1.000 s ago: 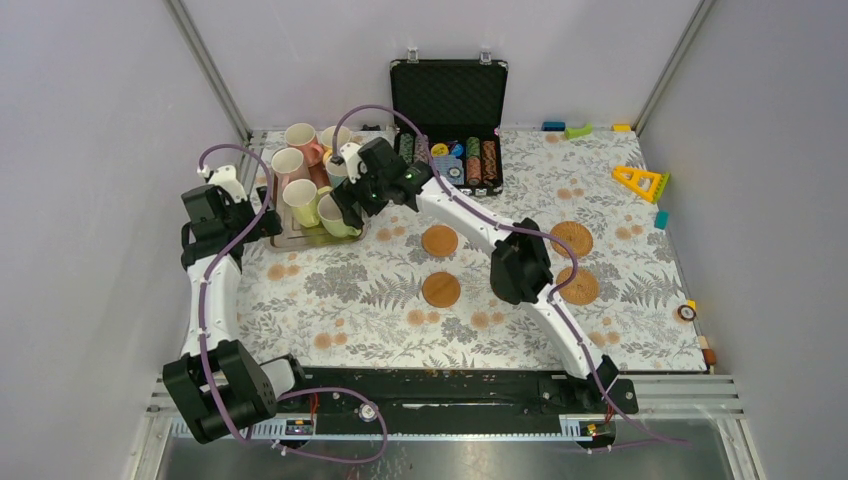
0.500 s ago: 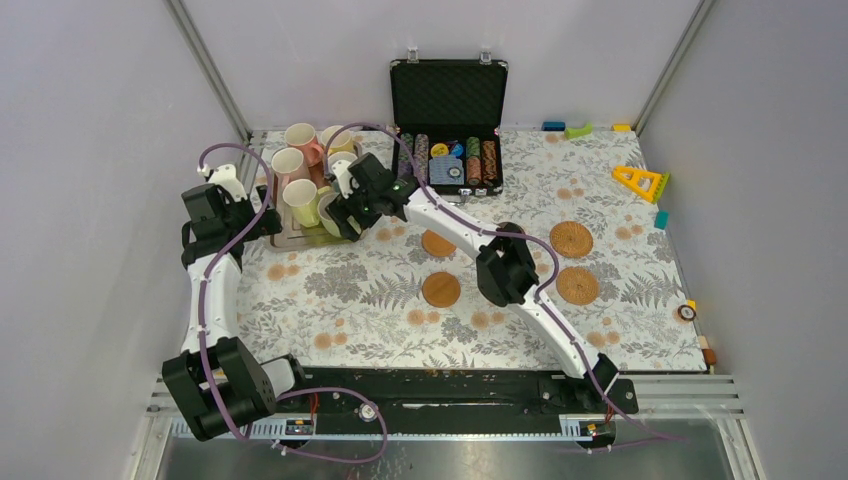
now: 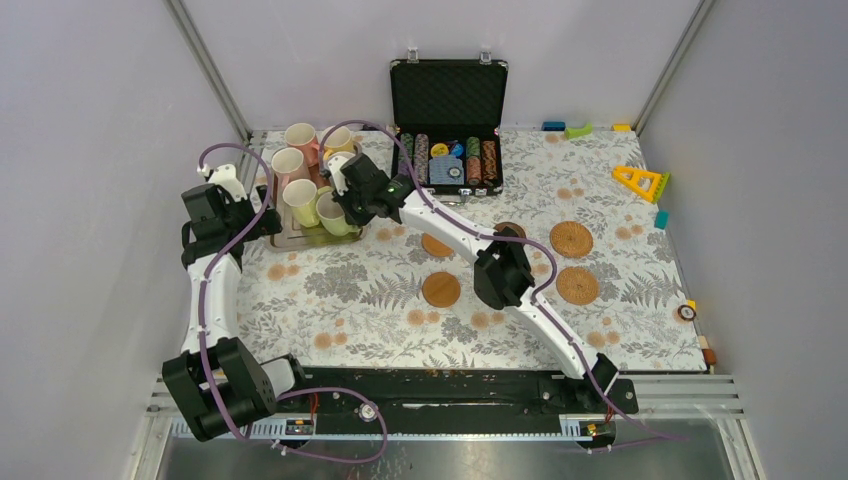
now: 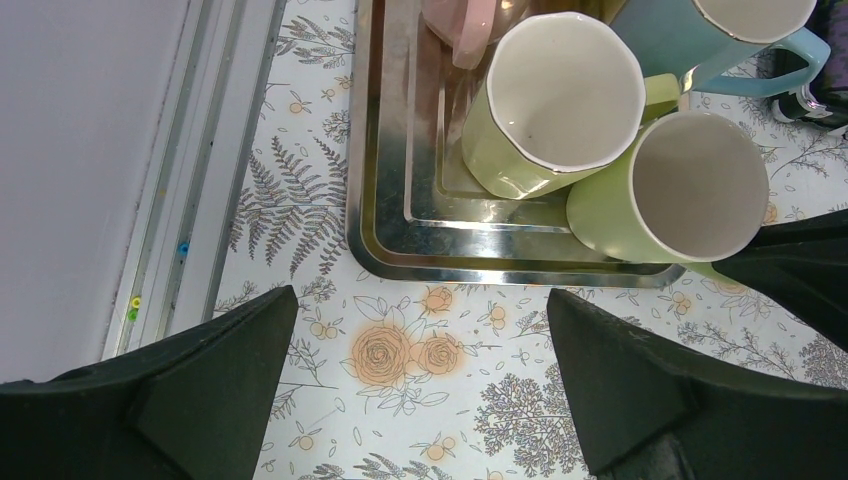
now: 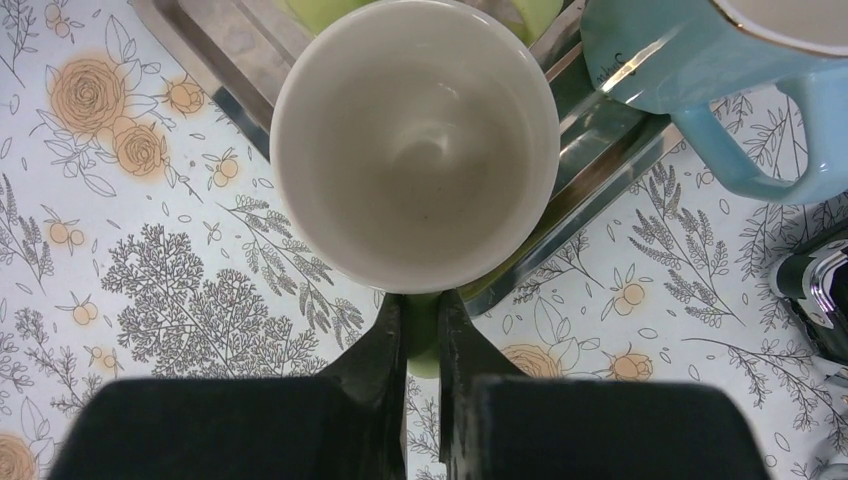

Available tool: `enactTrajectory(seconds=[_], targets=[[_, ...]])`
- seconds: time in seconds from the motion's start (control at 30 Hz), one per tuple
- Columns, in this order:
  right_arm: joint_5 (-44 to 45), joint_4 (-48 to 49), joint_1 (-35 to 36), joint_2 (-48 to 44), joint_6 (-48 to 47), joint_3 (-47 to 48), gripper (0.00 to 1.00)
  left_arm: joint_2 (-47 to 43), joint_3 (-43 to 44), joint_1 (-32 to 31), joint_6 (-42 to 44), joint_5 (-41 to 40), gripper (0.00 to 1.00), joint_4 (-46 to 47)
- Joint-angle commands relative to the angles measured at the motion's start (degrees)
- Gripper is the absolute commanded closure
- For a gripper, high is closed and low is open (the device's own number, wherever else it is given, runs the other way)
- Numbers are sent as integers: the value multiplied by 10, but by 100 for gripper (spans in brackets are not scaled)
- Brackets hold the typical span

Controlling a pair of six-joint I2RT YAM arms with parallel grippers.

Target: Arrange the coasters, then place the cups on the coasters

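Your right gripper (image 5: 420,320) is clamped tight on the handle (image 5: 421,345) of the green mug (image 5: 415,140), which sits at the near right corner of the tray (image 4: 400,250). It touches the yellow mug (image 4: 560,90), and the blue mug (image 5: 700,90) is just beside it. Your left gripper (image 4: 420,295) hangs fully spread over the left edge of the tray, holding nothing.

Watch the lift. You hold the mug only by its thin handle, so I judge it could swing or tip between the fingers once its weight comes off the tray. Its base may also catch the tray rim, or it may nudge the yellow mug, if you pull sideways before it is clear. Go straight up first. The coasters (image 3: 441,289) lie well apart to the right, so the carry crosses open surface.

Compared with a second ago, the right gripper was wide open above the mugs and has since dropped and shut on the handle. The right arm's elbow has moved left, half covering one coaster and uncovering a dark one. The left arm has not moved
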Motion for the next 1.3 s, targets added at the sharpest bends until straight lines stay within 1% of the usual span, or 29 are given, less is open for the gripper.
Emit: enactTrajectory(seconds=[0.0, 0.1, 0.3, 0.5, 0.63, 0.8, 0.87, 1.13, 1.23, 1.27], targets=[[27, 7, 7, 1, -9, 29, 100, -22, 7, 2, -2, -5, 1, 21], [19, 7, 9, -25, -44, 25, 100, -28, 6, 2, -2, -6, 1, 20], [3, -3, 8, -117, -92, 25, 100, -41, 2, 3, -1, -8, 1, 20], [-9, -45, 7, -199, -101, 25, 100, -58, -6, 6, -1, -7, 1, 22], [-12, -74, -9, -274, -96, -26, 100, -65, -6, 7, -2, -2, 1, 22], [-43, -70, -86, -428, -78, -216, 100, -71, -6, 7, -4, 8, 1, 20], [-52, -41, -126, -503, -81, -319, 100, -71, -5, 7, -5, 14, 1, 20], [-68, 102, -294, -802, -161, -743, 100, -57, 1, 7, -13, 53, 1, 18], [-67, 137, -357, -854, -162, -842, 100, -52, 4, 7, -13, 64, 1, 17], [-76, 148, -382, -863, -157, -868, 100, -51, 6, 7, -28, 66, 1, 17]])
